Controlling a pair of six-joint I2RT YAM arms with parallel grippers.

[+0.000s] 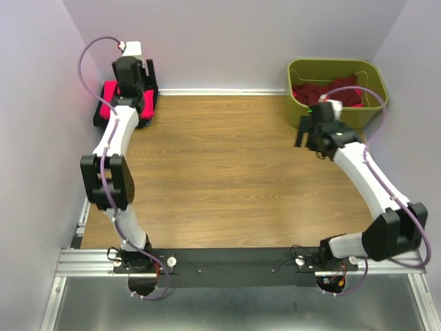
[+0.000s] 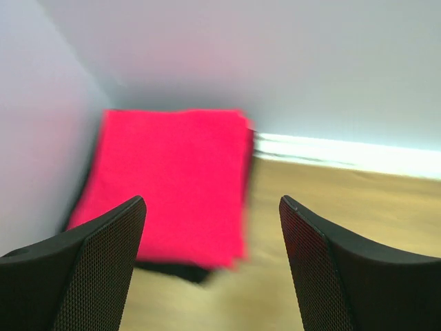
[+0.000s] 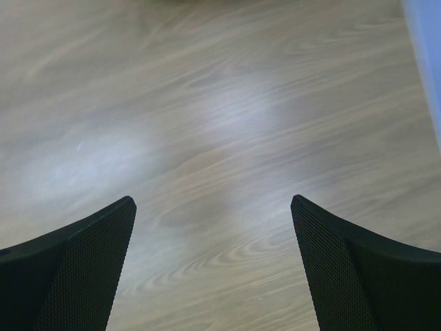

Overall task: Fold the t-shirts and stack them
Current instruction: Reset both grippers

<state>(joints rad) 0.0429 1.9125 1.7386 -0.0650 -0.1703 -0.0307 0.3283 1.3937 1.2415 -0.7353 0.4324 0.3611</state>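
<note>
In the upper left corner of the top view, against the lilac left wall [image 1: 41, 138] and the back wall, lies a folded bright pink-red t-shirt [image 2: 172, 179]; it rests flat on top of a black t-shirt [image 2: 179, 270], whose dark edge shows beneath its near and right sides; the two make a small stack on the wooden worktop [image 1: 220, 172], close to the white skirting strip [image 2: 344, 155] at the foot of the back wall; the left arm reaches up the left side of the frame and its wrist hangs over this stack; the left claw [image 2: 210, 203] stands wide, its two black fingers well apart in the lower part of the wrist view, with the pink shirt seen between and beyond them and nothing gripped; that view is somewhat blurred; the middle of the top view is bare wood grain; further right, the right claw [image 3: 213, 200] hovers above the boards, spread wide and holding nothing, only wood showing between its fingers; in the upper right corner an olive-green plastic tub [image 1: 303, 69] sits by the back wall; dark maroon t-shirts [image 1: 317, 93] lie crumpled inside it, unfolded; the right arm's wrist is just in front of the tub's near rim.
</note>
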